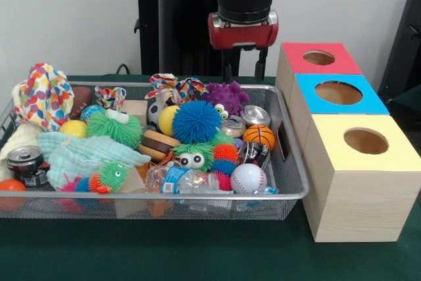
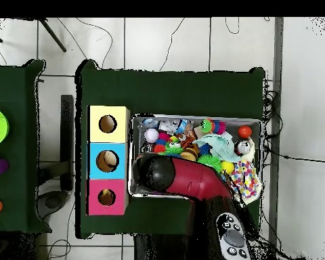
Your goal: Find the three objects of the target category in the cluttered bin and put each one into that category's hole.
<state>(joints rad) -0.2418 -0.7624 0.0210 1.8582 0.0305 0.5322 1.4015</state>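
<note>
- Hovering at the far side of the silver wire-mesh bin (image 1: 289, 189), empty: tool (image 1: 243, 65) with two short dark fingers hanging apart, nothing pinched between them.
- Directly beneath and a little toward the camera from the tool: purple knobbly toy with googly eyes (image 1: 227, 97), then the silver can standing upright.
- Target category not stated in the scene; if balls, then nearest candidates lower and nearer the camera than the tool: small orange basketball (image 1: 258, 136), white baseball with red stitching (image 1: 248, 178), yellow smooth ball (image 1: 167, 120) off to the picture's left of the tool.
- No long axis to respect on the round balls; a straight drop likely enough.
- To the picture's right of the tool, beside the bin on the green desk (image 1: 197, 255): wooden box with a red-topped hole (image 1: 319, 58), blue-topped hole (image 1: 338, 92), yellow-topped hole (image 1: 366, 141).
- From overhead, the red arm covers the tool and the bin's near corner; contents there hidden.
- Clear plastic bottle (image 1: 181, 179) and fabric partly burying lower objects; full count of targets impossible to confirm.
</note>
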